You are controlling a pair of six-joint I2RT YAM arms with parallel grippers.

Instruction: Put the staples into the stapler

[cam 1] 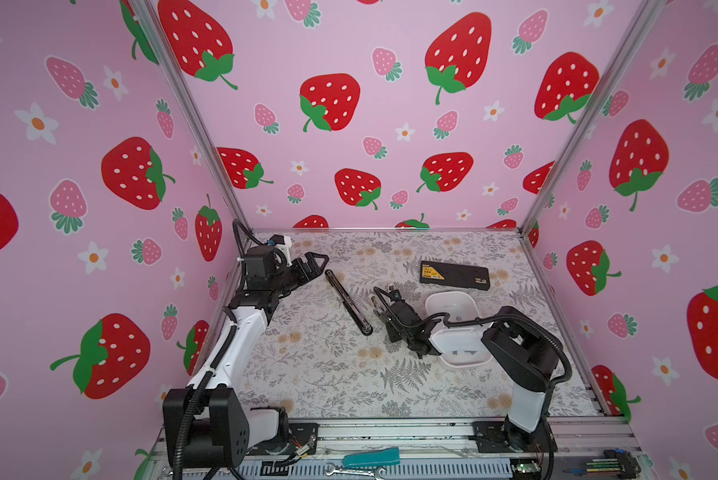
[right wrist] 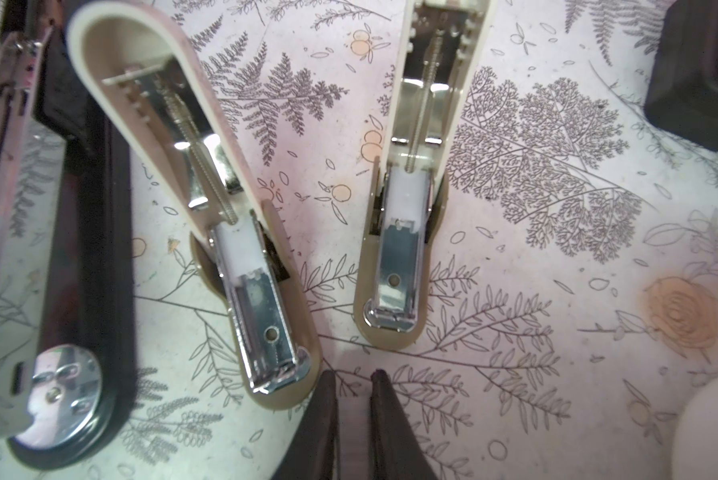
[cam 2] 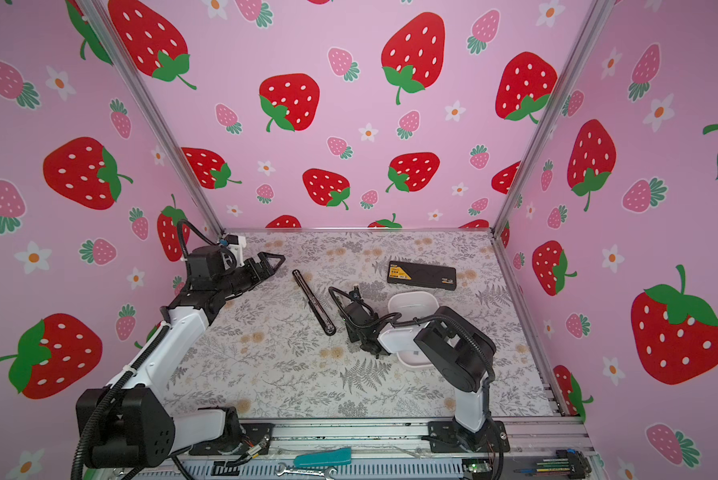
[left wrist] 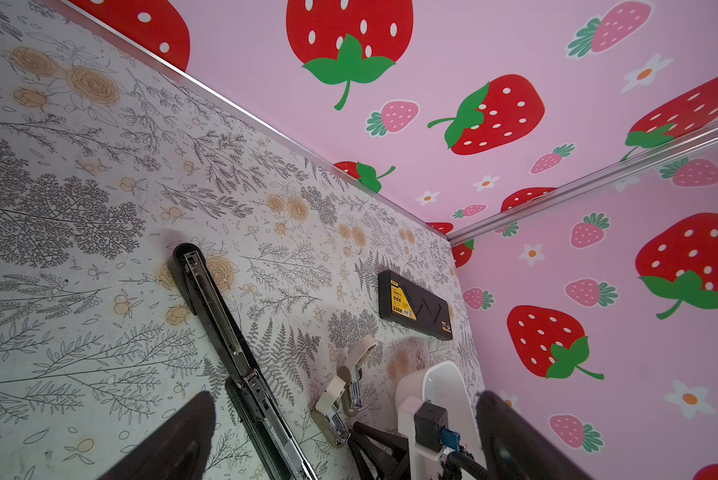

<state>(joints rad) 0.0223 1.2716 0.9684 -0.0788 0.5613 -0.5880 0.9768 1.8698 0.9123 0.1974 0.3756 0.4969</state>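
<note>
A long black stapler [cam 1: 347, 301] lies opened flat mid-table, its metal channel [left wrist: 224, 332] facing up. Two small beige staplers [right wrist: 241, 232] [right wrist: 407, 232] lie open beside it, their magazines bare. My right gripper [right wrist: 353, 374] hovers low just in front of their noses, touching neither. Its fingers stand nearly together with a narrow gap; a pale blurred streak fills the gap farther back, and I cannot tell what it is. Small grey pieces, apparently staples [cam 1: 465, 353], lie in the white tray [cam 1: 453, 303]. My left gripper [left wrist: 347, 399] is open and empty at the far left.
A black box with a yellow label [cam 1: 455, 274] lies at the back right. The right arm [cam 1: 515, 345] reaches over the tray and hides much of it. Pink strawberry walls close three sides. Tools [cam 1: 370, 457] lie on the front rail.
</note>
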